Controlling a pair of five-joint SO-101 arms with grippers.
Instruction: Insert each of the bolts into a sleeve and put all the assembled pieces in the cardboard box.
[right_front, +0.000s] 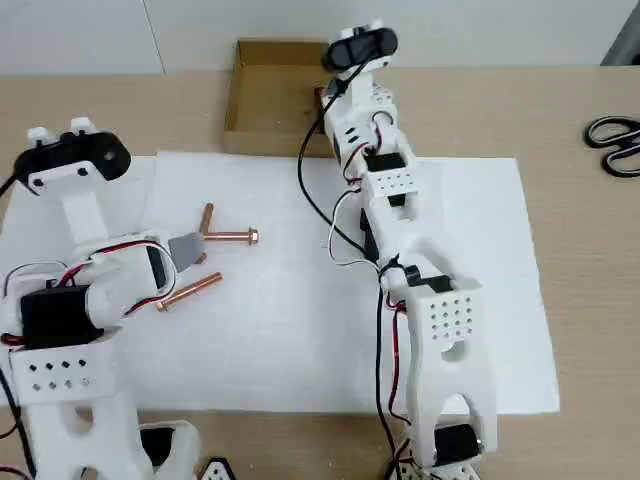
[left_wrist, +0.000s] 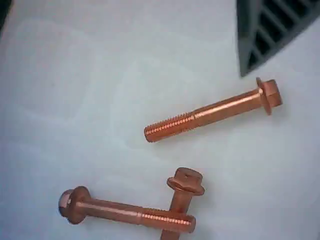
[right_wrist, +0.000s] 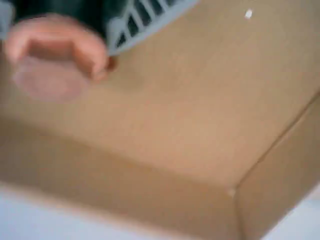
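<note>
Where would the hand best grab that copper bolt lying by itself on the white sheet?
Probably mid-shank on the lone bolt, coming straight down and closing across its length. It lies flat on the sheet, apart from the other two bolts, so both long sides are free.

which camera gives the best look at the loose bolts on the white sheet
The left wrist view: all three bolts lie close up, heads and threads plain, two of them overlapping. The high view shows them small beside the left gripper. The right wrist view faces into the cardboard box.
</note>
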